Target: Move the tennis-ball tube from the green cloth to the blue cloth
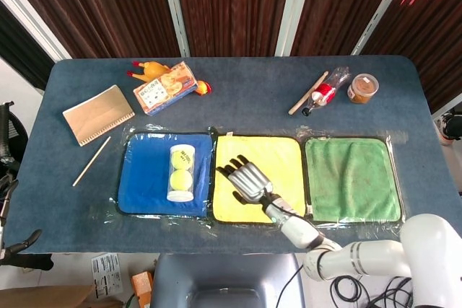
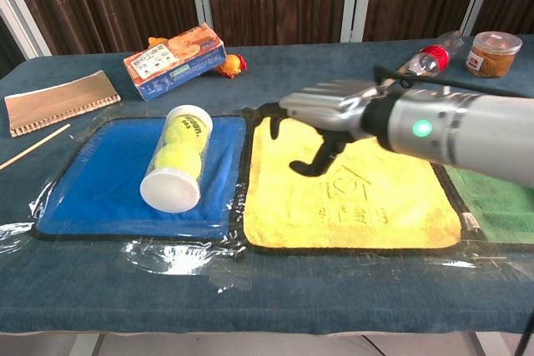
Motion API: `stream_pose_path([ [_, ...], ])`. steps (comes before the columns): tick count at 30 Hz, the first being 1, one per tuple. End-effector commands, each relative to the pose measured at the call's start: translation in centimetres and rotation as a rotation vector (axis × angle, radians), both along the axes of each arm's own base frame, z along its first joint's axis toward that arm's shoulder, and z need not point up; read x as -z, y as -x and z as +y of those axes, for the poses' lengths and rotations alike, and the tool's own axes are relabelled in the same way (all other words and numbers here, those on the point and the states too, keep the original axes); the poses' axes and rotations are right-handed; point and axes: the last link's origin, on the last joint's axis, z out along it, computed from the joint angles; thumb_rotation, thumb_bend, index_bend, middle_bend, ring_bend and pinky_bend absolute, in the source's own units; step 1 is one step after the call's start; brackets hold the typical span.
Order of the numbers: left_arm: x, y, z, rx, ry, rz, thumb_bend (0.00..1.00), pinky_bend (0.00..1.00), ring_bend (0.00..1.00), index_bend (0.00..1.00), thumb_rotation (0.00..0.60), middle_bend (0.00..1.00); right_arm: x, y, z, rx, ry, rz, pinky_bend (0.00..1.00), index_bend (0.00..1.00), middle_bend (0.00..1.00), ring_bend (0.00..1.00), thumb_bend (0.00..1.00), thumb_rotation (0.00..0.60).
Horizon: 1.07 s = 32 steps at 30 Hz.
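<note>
The clear tennis-ball tube [image 1: 180, 173] [image 2: 177, 156] lies on its side on the blue cloth [image 1: 148, 185] [image 2: 100, 189], with two yellow balls inside and its white cap toward the table's front. My right hand [image 1: 247, 180] [image 2: 321, 114] hovers over the yellow cloth [image 1: 271, 156] [image 2: 359, 198], to the right of the tube and apart from it. It holds nothing and its fingers are spread. The green cloth [image 1: 351, 178] [image 2: 492, 206] lies bare at the right. My left hand shows only at the left edge of the head view.
At the back left are an orange box [image 1: 165, 86], a toy chicken [image 1: 148, 70], a notebook [image 1: 98, 114] and a wooden stick [image 1: 92, 160]. A bottle [image 1: 326, 91], a wooden rod [image 1: 307, 94] and a jar [image 1: 362, 88] sit at the back right.
</note>
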Motion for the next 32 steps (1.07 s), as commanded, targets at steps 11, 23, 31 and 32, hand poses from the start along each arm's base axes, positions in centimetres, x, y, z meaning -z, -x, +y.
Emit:
stream_pose_path([
  [11, 0.9, 0.3, 1.3, -0.065, 0.032, 0.057, 0.03, 0.04, 0.0, 0.0, 0.6, 0.0, -17.5, 20.2, 13.9, 0.263, 0.552, -0.111, 0.0, 0.0, 0.03, 0.0, 0.32, 0.6],
  [23, 2.5, -0.4, 2.4, -0.071, 0.088, 0.09, 0.03, 0.04, 0.0, 0.0, 0.6, 0.0, -18.5, 22.0, 15.0, 0.254, 0.579, -0.102, 0.0, 0.0, 0.0, 0.0, 0.31, 0.6],
  [31, 2.4, -0.4, 2.2, -0.058, 0.087, 0.081, 0.02, 0.04, 0.0, 0.0, 0.6, 0.0, -18.5, 22.0, 15.1, 0.258, 0.577, -0.103, 0.0, 0.0, 0.0, 0.0, 0.31, 0.6],
  [32, 2.4, -0.4, 2.2, -0.058, 0.085, 0.081, 0.02, 0.04, 0.0, 0.0, 0.6, 0.0, -18.5, 21.9, 15.1, 0.259, 0.577, -0.106, 0.0, 0.0, 0.0, 0.0, 0.31, 0.6],
])
